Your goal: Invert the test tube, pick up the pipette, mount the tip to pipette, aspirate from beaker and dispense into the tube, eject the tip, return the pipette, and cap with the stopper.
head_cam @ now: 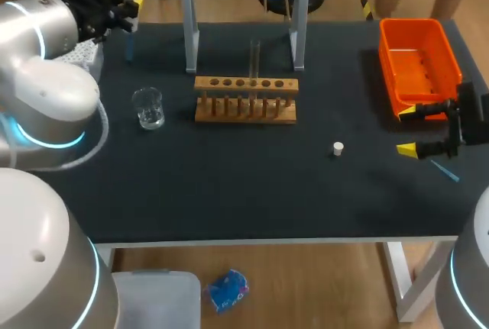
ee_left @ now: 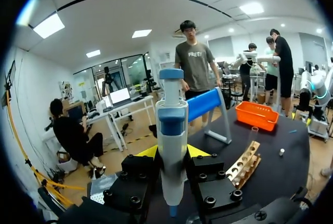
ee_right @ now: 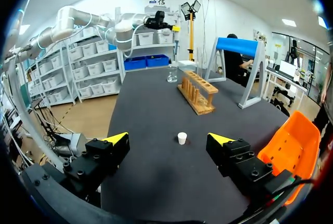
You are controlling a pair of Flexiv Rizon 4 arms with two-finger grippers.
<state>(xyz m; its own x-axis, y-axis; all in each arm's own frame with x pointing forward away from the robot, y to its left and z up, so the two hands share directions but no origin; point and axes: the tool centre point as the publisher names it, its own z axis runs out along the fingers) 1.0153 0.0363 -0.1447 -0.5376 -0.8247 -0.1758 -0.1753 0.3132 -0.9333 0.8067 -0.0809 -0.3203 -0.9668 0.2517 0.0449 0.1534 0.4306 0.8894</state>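
Left gripper clamped on the pipette, at the table's far left corner. Right gripper fingers apart, nothing held, beside the orange bin. Test tube upright in the rack. Beaker stands left of the rack. Stopper lies on the table.

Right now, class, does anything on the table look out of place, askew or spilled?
One thing: a thin blue piece, likely the pipette tip, lies loose and slanted on the table beside the open right end effector, outside the orange bin. The beaker, rack and test tube stand upright; nothing looks spilled.
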